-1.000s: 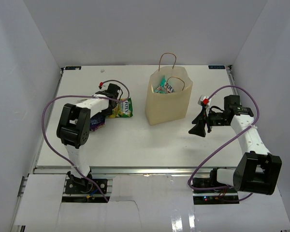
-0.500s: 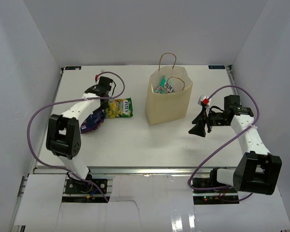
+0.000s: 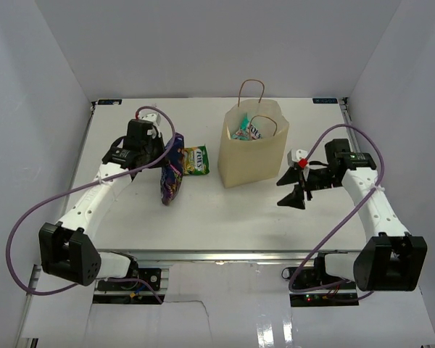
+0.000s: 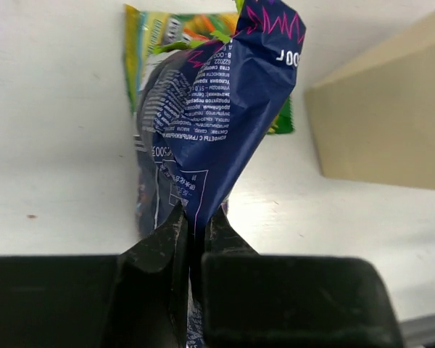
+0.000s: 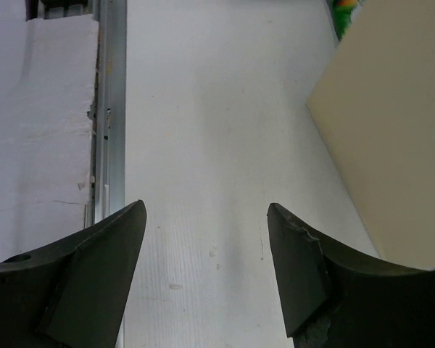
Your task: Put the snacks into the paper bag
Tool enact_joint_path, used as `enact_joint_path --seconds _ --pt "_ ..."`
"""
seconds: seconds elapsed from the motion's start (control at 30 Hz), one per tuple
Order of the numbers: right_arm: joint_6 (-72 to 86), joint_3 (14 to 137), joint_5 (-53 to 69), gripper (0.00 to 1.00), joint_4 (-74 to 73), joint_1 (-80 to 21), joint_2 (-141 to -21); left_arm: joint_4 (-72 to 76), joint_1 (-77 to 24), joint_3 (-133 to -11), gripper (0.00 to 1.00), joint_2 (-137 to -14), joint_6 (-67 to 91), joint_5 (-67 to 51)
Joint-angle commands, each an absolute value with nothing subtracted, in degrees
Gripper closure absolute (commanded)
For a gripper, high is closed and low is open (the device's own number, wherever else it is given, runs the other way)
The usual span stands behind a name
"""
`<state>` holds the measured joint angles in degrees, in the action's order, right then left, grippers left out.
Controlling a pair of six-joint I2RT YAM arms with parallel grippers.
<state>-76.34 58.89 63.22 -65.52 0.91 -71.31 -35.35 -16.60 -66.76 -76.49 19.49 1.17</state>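
My left gripper [image 3: 164, 154] [image 4: 196, 221] is shut on the edge of a dark blue bag [image 3: 172, 176] [image 4: 210, 109] with pink zigzags, which hangs off the table, left of the paper bag [image 3: 252, 152] [image 4: 384, 123]. A green-yellow pack [image 3: 196, 160] [image 4: 156, 29] lies flat on the table behind the blue bag. The tan paper bag stands upright with a teal packet [image 3: 241, 129] and a white packet [image 3: 255, 130] inside. My right gripper [image 3: 290, 191] [image 5: 206, 217] is open and holds nothing, high over the table just right of the paper bag [image 5: 399, 130].
White walls enclose the table on three sides. The metal rail at the table's near edge [image 5: 109, 109] shows left of my right fingers. The paper bag's loop handles [image 3: 251, 90] stick up above its mouth.
My left gripper shut on the dark blue bag, lifted it off the table and swung right toward the paper bag. The right gripper shifted slightly left.
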Motion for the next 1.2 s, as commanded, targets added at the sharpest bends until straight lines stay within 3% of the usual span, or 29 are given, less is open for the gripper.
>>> enact_joint_path --seconds 0.0,0.2,0.37,0.43,0.57,0.73,1.0,1.17 --pt "-78.2 62.4 62.1 0.26 -64.4 -5.7 -68.4 -28.7 -16.3 -67.0 1.0 -70.8 23.8 -8.8" --pt "-69.9 62.5 54.0 0.25 -52.3 -21.7 -63.0 -28.6 -16.3 -66.4 1.0 -66.7 25.7 -14.1" --pt "-67.9 60.8 47.5 0.14 -39.7 -34.9 -59.9 -29.4 -16.3 -63.0 1.0 -62.4 29.1 -16.0" --pt "-65.7 58.6 40.6 0.12 -30.4 -40.8 -58.9 -29.3 -16.3 -61.9 1.0 -61.1 30.5 -18.0" --pt "-67.5 61.4 35.1 0.1 -25.4 -45.7 -62.7 -30.1 -16.3 -59.9 1.0 -57.8 28.6 -21.4" --pt "-79.5 72.1 36.0 0.05 -31.6 -46.0 -70.1 -32.2 -16.3 -57.5 1.0 -53.2 24.3 -27.5" --pt "-83.3 93.4 39.5 0.01 -41.4 -46.2 -87.9 -33.7 -16.4 -54.1 1.0 -47.4 23.3 -36.0" --pt "-84.0 102.7 39.6 0.04 -48.9 -49.4 -96.1 -34.6 -16.4 -53.5 1.0 -45.6 23.3 -38.5"
